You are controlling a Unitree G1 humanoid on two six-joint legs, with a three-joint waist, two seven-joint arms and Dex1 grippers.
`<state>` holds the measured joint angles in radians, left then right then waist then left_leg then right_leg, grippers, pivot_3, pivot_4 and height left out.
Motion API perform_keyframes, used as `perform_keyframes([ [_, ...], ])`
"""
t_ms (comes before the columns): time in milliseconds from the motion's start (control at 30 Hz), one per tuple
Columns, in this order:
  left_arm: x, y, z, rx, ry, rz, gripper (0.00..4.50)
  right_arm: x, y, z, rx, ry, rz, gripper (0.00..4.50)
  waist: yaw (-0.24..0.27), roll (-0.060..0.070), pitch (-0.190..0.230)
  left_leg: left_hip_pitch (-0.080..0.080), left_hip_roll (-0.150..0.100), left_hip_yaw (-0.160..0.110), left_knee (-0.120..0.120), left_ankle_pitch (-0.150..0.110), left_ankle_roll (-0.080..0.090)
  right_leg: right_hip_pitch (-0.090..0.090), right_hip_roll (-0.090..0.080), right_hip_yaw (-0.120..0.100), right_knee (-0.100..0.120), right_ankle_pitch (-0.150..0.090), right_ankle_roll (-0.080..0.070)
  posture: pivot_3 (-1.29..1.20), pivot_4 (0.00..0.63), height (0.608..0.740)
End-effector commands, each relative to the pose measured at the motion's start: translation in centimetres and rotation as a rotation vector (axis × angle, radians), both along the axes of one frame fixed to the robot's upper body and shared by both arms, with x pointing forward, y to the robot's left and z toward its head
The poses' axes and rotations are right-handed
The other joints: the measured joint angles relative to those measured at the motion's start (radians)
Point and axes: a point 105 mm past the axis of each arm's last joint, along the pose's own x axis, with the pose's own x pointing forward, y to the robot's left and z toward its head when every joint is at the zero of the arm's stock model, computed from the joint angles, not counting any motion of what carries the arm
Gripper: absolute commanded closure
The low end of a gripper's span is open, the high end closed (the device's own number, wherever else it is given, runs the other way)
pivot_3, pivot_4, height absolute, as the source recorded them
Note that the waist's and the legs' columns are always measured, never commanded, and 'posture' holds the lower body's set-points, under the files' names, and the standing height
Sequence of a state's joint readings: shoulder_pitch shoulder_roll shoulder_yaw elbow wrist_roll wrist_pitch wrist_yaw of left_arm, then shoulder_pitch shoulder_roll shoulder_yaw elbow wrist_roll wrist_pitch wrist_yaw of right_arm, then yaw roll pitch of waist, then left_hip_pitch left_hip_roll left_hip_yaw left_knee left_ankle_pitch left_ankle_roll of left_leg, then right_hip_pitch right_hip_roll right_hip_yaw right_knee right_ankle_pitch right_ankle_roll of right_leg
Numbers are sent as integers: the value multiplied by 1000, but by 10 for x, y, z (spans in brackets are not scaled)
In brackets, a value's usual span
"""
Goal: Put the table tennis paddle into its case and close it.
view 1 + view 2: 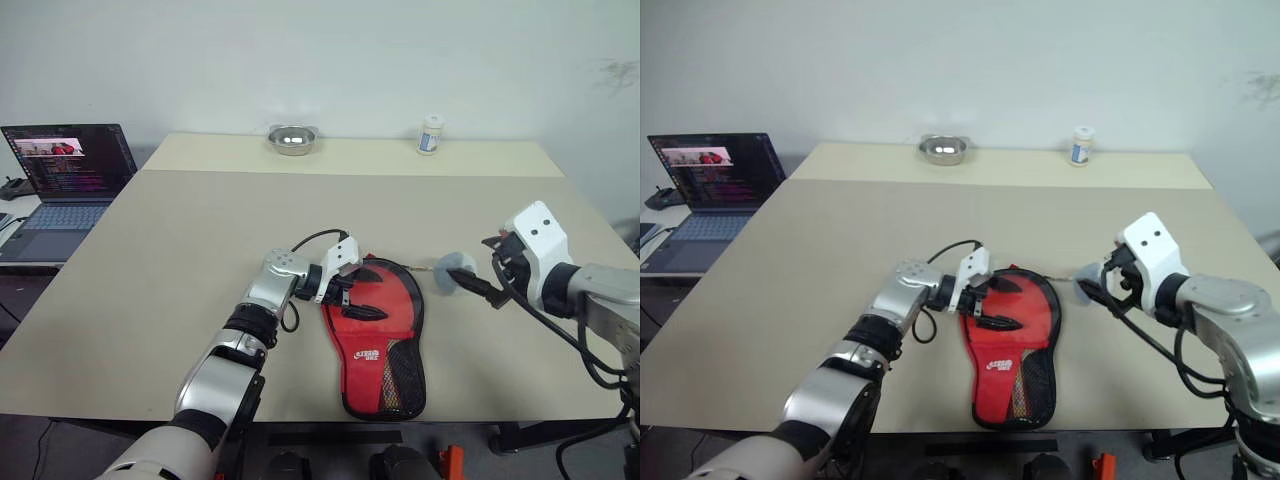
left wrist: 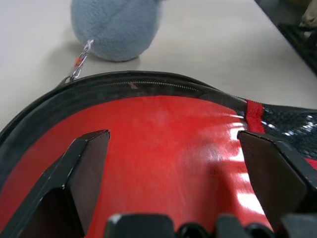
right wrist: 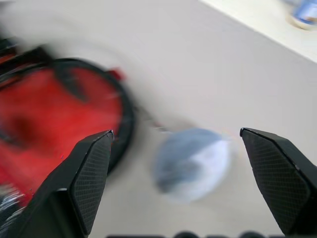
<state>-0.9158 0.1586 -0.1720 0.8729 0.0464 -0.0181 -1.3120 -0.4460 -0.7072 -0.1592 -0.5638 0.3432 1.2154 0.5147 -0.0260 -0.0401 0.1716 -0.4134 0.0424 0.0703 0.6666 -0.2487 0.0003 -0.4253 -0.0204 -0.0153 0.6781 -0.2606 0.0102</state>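
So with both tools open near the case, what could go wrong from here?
The left tool hangs open over the red case; lowering it could shove the soft pouch aside. The right tool is beside the blue-grey fluffy ball and may snag its chain. The case lies close to the table's near edge.

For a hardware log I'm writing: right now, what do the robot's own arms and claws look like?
Both arms are jointed silver-grey metal with black bands. Each wrist carries a white housing, and a black cable loops alongside it. The left claw and the right claw each have two black wedge-shaped fingers, and those of the right claw have cross-hatched faces.
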Motion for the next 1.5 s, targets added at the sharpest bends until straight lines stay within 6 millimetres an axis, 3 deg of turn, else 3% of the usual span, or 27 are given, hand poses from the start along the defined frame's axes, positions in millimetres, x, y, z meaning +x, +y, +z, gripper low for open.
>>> perform_keyframes([
  [33,3,-9,-5,6,-18,19,22,17,-3,2,20,-47,-57,0,-1,0,0,0,0,0,0,0,0,0,0,0,0,0,0,0,150,740],
  [233,-1,-11,-23,28,11,19,22,40,-15,-28,28,6,-144,0,0,1,0,0,0,0,0,0,0,0,0,0,0,0,0,0,150,740],
  [367,-6,-10,-30,24,34,9,22,42,-23,-48,27,73,-172,0,0,1,-1,0,0,1,0,0,0,0,0,1,0,0,0,0,150,740],
  [533,-9,-10,-33,14,56,-3,22,39,-21,-57,63,133,-157,0,-1,1,-1,4,0,1,-1,0,0,4,0,1,0,0,0,0,150,740],
  [667,-8,-9,-36,20,69,13,0,38,-18,-59,96,158,-152,932,-1,1,-1,7,0,1,-1,0,0,6,0,1,0,0,0,0,150,740],
  [933,-9,-15,-41,23,75,21,0,35,-15,-59,124,219,-125,3666,1,2,-3,12,0,1,-1,0,0,11,0,1,0,0,0,0,150,740],
  [1033,-12,-17,-45,31,87,15,0,36,-17,-55,100,209,-120,4231,2,3,-4,13,0,1,-2,0,0,13,0,1,-1,0,0,0,150,740],
  [1133,-15,-15,-53,52,138,12,0,33,-31,-48,-30,174,-118,4324,8,3,-4,13,-1,1,-2,0,0,13,0,1,-3,0,0,0,150,740],
  [1300,-19,-12,-63,100,173,3,0,6,-56,-43,-188,221,-60,4324,26,6,-6,12,-2,1,-4,-2,2,14,-1,0,-9,0,1,0,150,740],
  [1500,-21,-19,-65,105,197,5,0,-60,-20,-51,-237,388,209,4324,29,11,-11,12,-1,-1,-5,-3,3,18,0,-2,-15,0,2,0,150,740],
])
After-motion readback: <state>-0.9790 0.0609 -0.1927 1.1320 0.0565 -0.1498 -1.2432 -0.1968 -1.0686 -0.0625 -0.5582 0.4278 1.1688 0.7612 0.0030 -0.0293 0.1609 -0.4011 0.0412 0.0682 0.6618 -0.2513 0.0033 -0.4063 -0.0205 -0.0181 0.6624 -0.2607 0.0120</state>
